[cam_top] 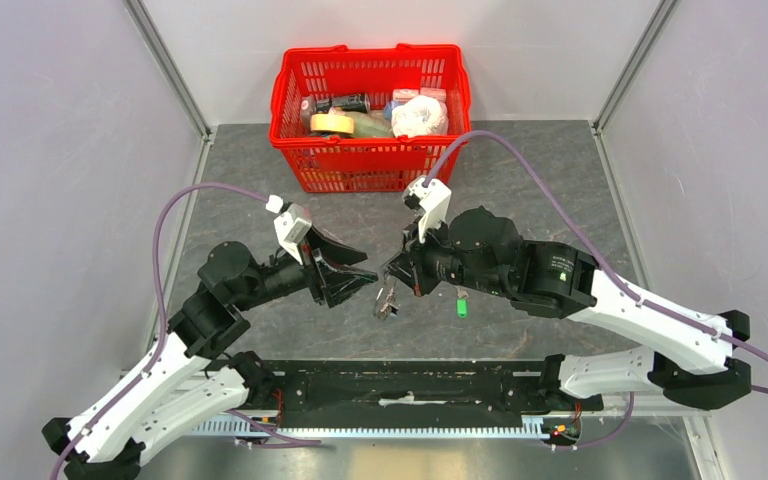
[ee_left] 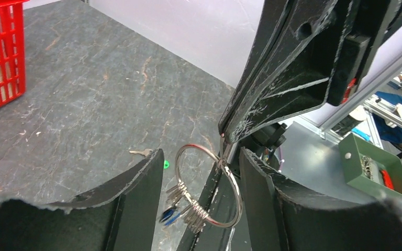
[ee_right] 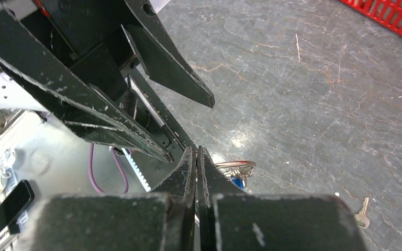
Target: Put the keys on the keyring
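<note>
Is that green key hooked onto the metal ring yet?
No: the green key lies on the table, apart from the keyring that hangs from the right gripper.

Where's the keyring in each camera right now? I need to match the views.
Top external: keyring at centre, hanging below the right gripper.
Left wrist: keyring low centre, between the fingers of the left gripper.
Right wrist: keyring lower centre, beside the shut fingertips.
Shared landmark: red basket: top centre, upper left edge, upper right corner.
</note>
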{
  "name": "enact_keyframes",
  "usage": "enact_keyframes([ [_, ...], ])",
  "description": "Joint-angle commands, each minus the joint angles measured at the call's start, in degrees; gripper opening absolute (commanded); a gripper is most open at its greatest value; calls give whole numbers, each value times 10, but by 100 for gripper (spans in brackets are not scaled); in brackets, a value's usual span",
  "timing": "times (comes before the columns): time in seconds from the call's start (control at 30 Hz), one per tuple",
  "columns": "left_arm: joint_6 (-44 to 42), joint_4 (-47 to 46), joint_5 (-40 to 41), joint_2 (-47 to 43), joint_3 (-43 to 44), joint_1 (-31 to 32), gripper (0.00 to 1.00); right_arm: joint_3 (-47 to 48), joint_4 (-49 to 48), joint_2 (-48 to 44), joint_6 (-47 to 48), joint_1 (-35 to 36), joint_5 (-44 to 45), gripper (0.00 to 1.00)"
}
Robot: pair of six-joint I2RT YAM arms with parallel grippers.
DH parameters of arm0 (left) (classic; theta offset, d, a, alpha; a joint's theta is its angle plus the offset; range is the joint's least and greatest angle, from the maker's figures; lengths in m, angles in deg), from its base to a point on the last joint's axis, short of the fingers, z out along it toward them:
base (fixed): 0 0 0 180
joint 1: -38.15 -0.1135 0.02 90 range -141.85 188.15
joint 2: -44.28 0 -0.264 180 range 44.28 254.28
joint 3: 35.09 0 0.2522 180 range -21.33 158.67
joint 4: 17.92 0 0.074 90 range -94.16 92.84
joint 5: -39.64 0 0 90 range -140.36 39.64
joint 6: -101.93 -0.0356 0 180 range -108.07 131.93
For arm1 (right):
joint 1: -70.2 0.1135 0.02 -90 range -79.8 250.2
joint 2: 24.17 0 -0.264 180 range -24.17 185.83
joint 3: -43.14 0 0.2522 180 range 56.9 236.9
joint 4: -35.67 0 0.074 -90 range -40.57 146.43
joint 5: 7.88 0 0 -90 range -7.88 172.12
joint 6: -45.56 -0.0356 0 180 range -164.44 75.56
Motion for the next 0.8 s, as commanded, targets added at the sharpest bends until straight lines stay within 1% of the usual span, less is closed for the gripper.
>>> enact_keyframes([
  [0.0, -34, -34, 28, -2, -16, 1, 63, 13, -38, 1, -37, 3, 54, 0],
  [0.17, -35, -54, 31, -9, -30, 1, 63, 31, -35, 18, -54, 2, 85, 0],
  [0.3, -33, -72, 24, -12, -41, 1, 64, 45, -34, 36, -61, 3, 86, 0],
  [0.43, -26, -115, 3, -11, -57, 1, 64, 46, -37, 48, -66, 2, 82, 0],
  [0.77, -36, -121, 5, 2, -66, 1, 63, 57, -41, 46, -73, 2, 86, 0],
])
